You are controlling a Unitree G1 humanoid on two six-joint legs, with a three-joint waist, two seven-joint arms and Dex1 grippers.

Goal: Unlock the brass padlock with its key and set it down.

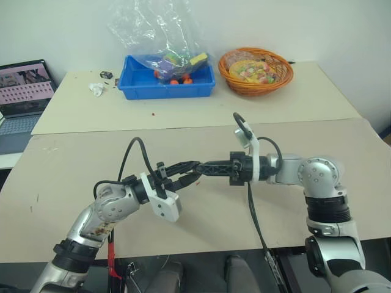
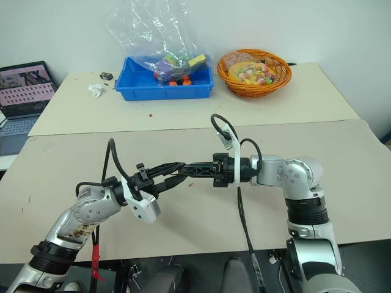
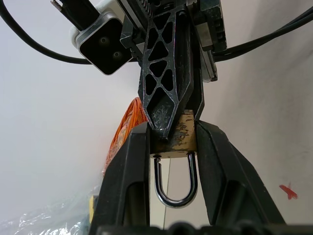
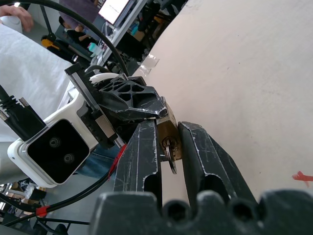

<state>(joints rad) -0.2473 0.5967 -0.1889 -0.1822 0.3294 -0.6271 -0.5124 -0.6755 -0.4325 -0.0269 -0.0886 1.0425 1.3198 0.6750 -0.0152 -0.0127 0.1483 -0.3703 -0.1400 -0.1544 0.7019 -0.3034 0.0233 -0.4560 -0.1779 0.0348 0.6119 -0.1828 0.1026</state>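
The left end effector (image 3: 172,147) clamps the padlock (image 3: 178,139) by its brass sides, shackle pointing back toward its wrist. The right end effector (image 4: 170,147), fingers narrowed, pinches the padlock's brass body, the key (image 4: 168,152) seated in its face between them. Both meet tip to tip above the bench (image 1: 201,128). A red mark (image 3: 288,191) lies on the bench below the padlock.

brass padlock (image 3: 177,139): tiny, scuffed gold body, pinched between two black fingers, held up off table. silvery shackle loop (image 3: 174,182) sticks out from one end, looks seated in body one side only. key (image 4: 169,155): small silvery bit poking out of padlock's other end, sitting in gap between other two fingers.
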